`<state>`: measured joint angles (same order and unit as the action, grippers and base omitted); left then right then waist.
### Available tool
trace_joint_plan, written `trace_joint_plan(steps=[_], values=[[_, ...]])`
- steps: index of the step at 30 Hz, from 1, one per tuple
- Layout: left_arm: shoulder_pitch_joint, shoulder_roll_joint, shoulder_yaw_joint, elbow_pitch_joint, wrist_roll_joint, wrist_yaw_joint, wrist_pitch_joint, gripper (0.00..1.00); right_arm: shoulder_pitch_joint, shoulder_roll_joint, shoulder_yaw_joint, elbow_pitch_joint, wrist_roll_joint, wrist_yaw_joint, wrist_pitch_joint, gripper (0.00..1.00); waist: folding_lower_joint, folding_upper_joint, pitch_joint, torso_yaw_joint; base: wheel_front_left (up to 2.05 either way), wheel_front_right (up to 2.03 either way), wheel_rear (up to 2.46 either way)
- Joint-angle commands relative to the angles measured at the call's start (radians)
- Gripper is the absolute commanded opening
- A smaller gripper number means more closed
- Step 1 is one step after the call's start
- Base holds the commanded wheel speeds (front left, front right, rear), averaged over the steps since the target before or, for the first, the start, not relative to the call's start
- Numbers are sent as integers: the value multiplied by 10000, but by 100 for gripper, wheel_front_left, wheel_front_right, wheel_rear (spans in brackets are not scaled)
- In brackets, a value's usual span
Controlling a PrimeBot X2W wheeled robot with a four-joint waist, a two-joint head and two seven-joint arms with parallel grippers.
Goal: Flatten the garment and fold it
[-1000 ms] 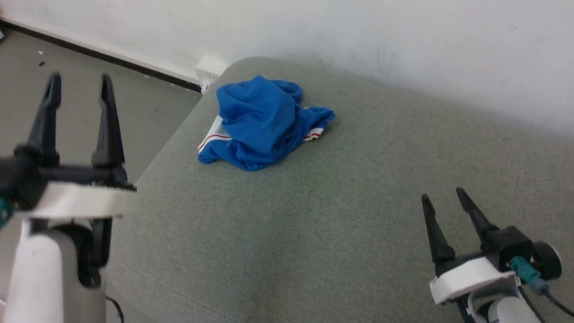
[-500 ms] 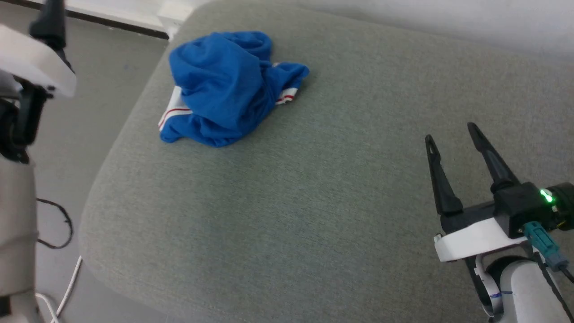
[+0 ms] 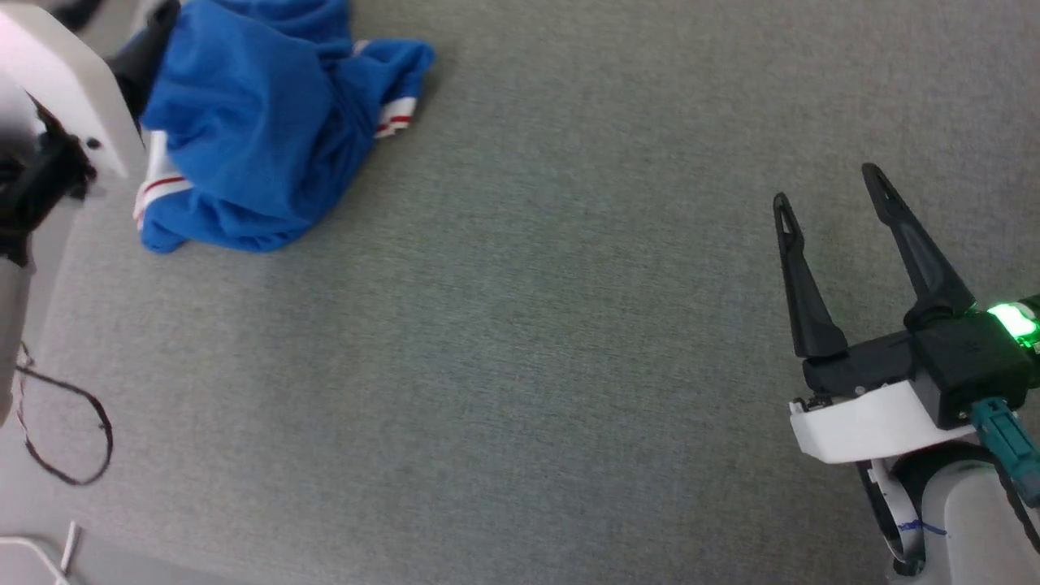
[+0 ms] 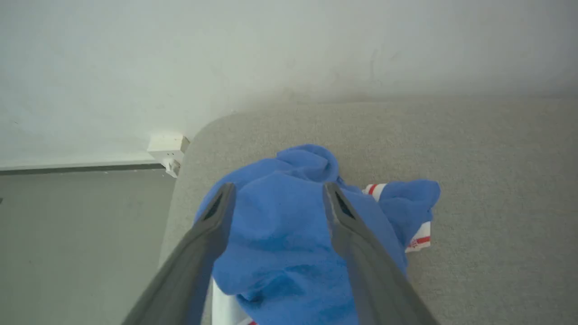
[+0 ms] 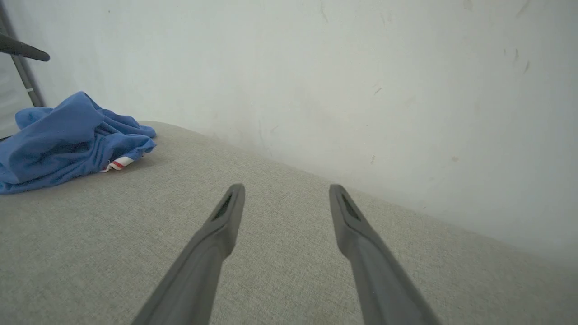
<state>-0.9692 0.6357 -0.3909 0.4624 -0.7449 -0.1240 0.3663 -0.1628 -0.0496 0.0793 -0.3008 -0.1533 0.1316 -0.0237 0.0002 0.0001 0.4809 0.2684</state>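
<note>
Looking at the left gripper (image 4: 277, 195) first: its two long dark fingers are spread wide with nothing pinched. In the left wrist view they frame the top of the bright blue soft T-shirt with white, red-striped sleeve cuffs (image 3: 244, 146), so the heap sits dead ahead of that gripper and just below it. Can't tell if a fingertip is brushing cloth. The right gripper (image 3: 827, 185) is just as wide open and empty, at the lower right of the head view, well apart from the shirt. The shirt is bunched in the upper left of that frame on the grey-green fabric cushion (image 3: 528, 341). So the left arm is clearly the nearer one. The shirt's a crumpled lump with no real long axis, though it stretches a bit diagonally, from its lower-left edge up to a striped cuff (image 3: 396, 120) at upper right. My guess: left grabs first, and right has to cross bare cushion toward that cuff.
</note>
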Motion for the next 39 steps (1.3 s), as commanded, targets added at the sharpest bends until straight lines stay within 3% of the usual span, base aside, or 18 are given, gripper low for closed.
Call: trace_joint_plan(steps=[1,7,13,14,15,25,39], values=[[-66,54,-97,88,-130,-65,123,100,-135,-6,19,-79,-85,-9,25,100,-2,-1,702,-632,0,0,0],[-250,219,-597,1062,-1475,-66,2072,100,-169,-6,108,-442,-133,-9,202,100,-2,-1,1158,-1052,0,0,0],[-229,225,-806,1887,-1662,-66,2556,100,-79,-6,43,-600,-35,-9,203,100,-2,-1,1422,-1411,0,0,0],[-217,216,-829,1959,-1668,-66,2517,33,-80,-6,39,-622,-32,-9,195,100,-2,-1,1454,-1446,0,0,0],[-199,209,-871,1996,-1674,-66,2450,0,-82,-6,36,-639,-29,-9,188,100,-2,-1,1477,-1470,0,0,0],[-206,542,-1014,2006,-2061,-66,1912,0,-183,-6,3,-353,207,-9,-67,100,-2,-1,989,-1412,0,0,0],[-668,968,-664,1068,-2188,-67,979,0,86,-6,-115,976,1177,-9,-1007,100,-2,-1,-1241,-1446,0,0,0]])
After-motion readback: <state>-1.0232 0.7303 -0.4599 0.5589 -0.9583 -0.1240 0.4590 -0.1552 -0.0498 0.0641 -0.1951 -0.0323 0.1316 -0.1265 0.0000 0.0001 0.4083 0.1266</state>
